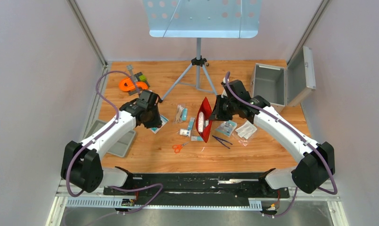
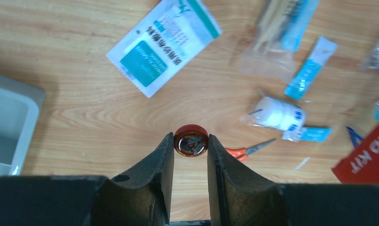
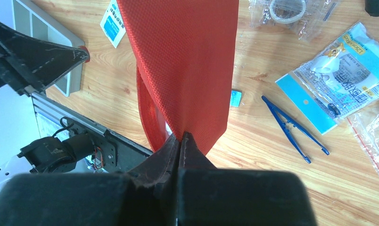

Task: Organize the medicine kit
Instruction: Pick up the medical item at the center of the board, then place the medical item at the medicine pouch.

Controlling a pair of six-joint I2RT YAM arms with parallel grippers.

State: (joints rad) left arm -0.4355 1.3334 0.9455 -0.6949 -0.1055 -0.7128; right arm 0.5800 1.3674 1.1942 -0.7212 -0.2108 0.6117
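Observation:
My left gripper (image 2: 191, 141) is shut on a small round red tin (image 2: 191, 140) and holds it above the wood table. In the top view the left gripper (image 1: 152, 123) hangs over a white and teal packet (image 1: 158, 125). My right gripper (image 3: 180, 137) is shut on the edge of the red first aid pouch (image 3: 183, 61), which stands lifted and open at mid-table (image 1: 205, 119). Loose supplies lie between the arms: a bandage roll (image 2: 276, 114), teal sachets (image 2: 309, 68), a swab bag (image 1: 180, 113) and orange scissors (image 1: 178, 148).
Blue tweezers (image 3: 291, 127), a mask packet (image 3: 341, 77) and clear bags (image 1: 246, 130) lie right of the pouch. A grey tray (image 1: 120, 147) sits at the left edge. An open metal box (image 1: 277, 84) stands at back right, a tripod stand (image 1: 198, 66) at back centre, orange tape (image 1: 129, 85) at back left.

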